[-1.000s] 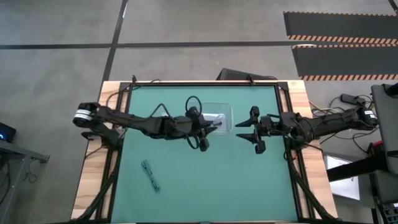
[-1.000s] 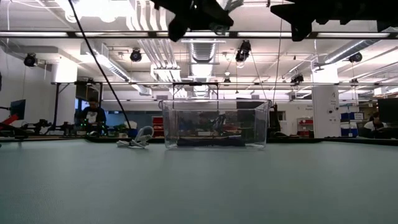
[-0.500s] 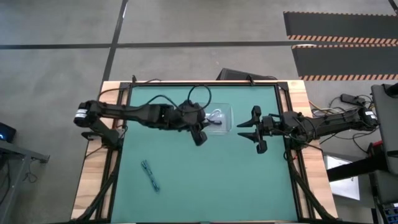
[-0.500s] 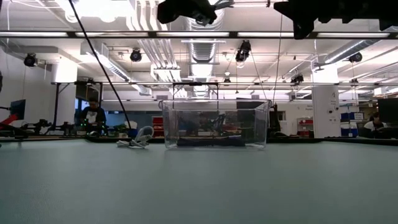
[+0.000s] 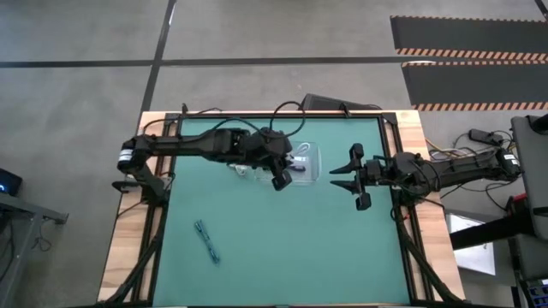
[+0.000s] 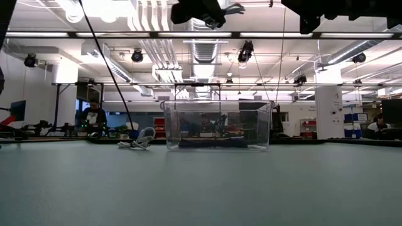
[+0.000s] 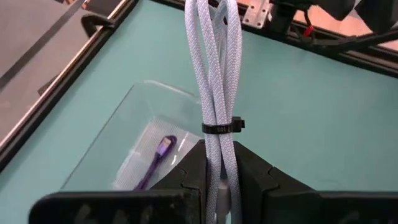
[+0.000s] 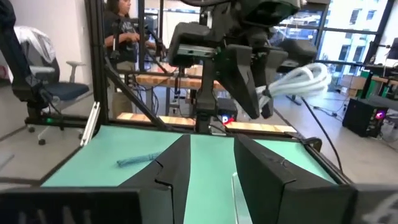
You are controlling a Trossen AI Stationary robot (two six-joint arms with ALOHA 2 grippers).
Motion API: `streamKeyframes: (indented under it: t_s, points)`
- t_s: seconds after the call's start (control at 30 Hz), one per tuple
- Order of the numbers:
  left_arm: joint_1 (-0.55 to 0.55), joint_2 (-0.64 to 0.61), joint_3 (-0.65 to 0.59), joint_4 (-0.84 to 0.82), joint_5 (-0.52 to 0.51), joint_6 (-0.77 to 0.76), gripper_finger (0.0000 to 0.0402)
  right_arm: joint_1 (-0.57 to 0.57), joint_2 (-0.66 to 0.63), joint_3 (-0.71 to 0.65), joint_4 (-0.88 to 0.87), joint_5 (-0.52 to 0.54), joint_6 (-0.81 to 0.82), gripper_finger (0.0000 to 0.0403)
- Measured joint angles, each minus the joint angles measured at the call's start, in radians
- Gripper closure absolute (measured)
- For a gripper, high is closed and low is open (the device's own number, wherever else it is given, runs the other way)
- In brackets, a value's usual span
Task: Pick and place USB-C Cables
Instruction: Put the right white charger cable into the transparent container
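Note:
My left gripper [image 5: 280, 177] hangs above the near left part of a clear plastic container [image 5: 310, 154] and is shut on a white braided USB-C cable bundle [image 7: 214, 74]. A black tie [image 7: 222, 127] binds the bundle. The right wrist view shows the same bundle [image 8: 298, 79] jutting out of that gripper. A dark purplish cable [image 7: 155, 163] lies on the container's floor. The teal-grey cable [image 5: 206, 240] lies flat on the mat near the left front. My right gripper [image 5: 347, 181] is open, in the air right of the container. My left gripper pinches the white cable bundle at one end [image 7: 217, 163] between its two fingers [image 7: 189, 171]. The bundle lies along the fingers and sticks out past their tips toward the table's right, slanting slightly up. It is lifted clear, above the container.
The container stands at the mat's far middle [image 6: 218, 125], between the two arms. Black rails [image 5: 163, 214] frame the green mat, with wooden table edge outside them. Open mat lies toward the near edge. People sit in the room beyond [image 6: 93, 117].
My left arm has swung toward the far edge, and its gripper has turned and drawn a little toward the container, carrying the white bundle with it, still shut.

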Motion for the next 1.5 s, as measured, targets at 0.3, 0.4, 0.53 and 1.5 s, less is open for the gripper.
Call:
streamKeyframes:
  t_s: [0.3,0.4,0.53,1.5]
  points:
    - [0.055,0.122,0.112,-0.102,0.106,0.085,0.0369,0.000,-0.061,0.000,-0.057,-0.001,-0.026,0.0303]
    - [0.070,0.160,0.148,-0.187,0.111,0.117,0.0369,0.000,-0.069,0.000,-0.061,0.000,-0.033,0.0309]
    - [0.096,0.194,0.179,-0.265,0.117,0.165,0.0369,0.000,-0.074,0.000,-0.064,0.000,-0.035,0.0316]
    - [0.221,0.317,0.180,-0.367,0.196,0.376,0.0369,0.000,-0.073,0.000,-0.076,0.001,-0.040,0.0332]
